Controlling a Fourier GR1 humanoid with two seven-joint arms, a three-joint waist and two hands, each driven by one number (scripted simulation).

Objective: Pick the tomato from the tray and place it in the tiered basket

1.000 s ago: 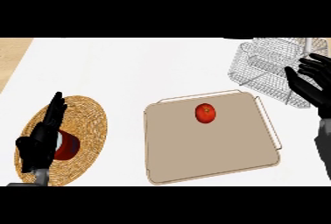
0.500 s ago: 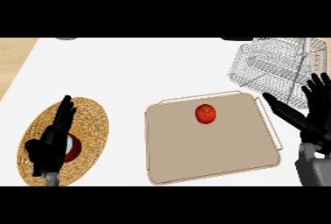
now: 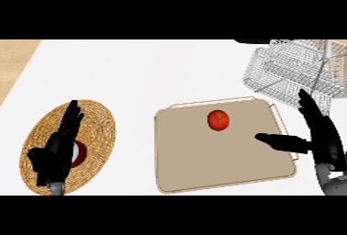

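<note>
The tomato (image 3: 218, 120) lay on the tray (image 3: 203, 170), in its upper middle part, nearer the far rim than the near one. Nothing touched it. The tray was a flat beige sheet with a thin raised rim, sitting slightly turned on the white counter (image 3: 136, 73).

The right hand (image 3: 317, 137) hung over the tray's right edge, coming in from the lower right corner. Its fingers (image 3: 308, 106) were straight and pointed away toward the basket, while the thumb (image 3: 277, 140) stuck out to the left over the tray's surface. The spread between thumb and fingers was wide and held nothing. The thumb tip lay to the right of the tomato and a little nearer the viewer, with bare tray between them.

The basket (image 3: 291, 71) stood at the upper right, a white wire frame with tiers, its lower front corner close to the tray's far right corner. The right hand's fingertips reached near that wire edge; whether they touched it could not be told.

At the left, a round woven mat (image 3: 95, 133) lay on the counter, well apart from the tray. The left hand (image 3: 58, 151) rested over it with fingers straight and pointing away, holding nothing. A red thing (image 3: 79, 153) showed on the mat just beside that hand, mostly hidden by it.
</note>
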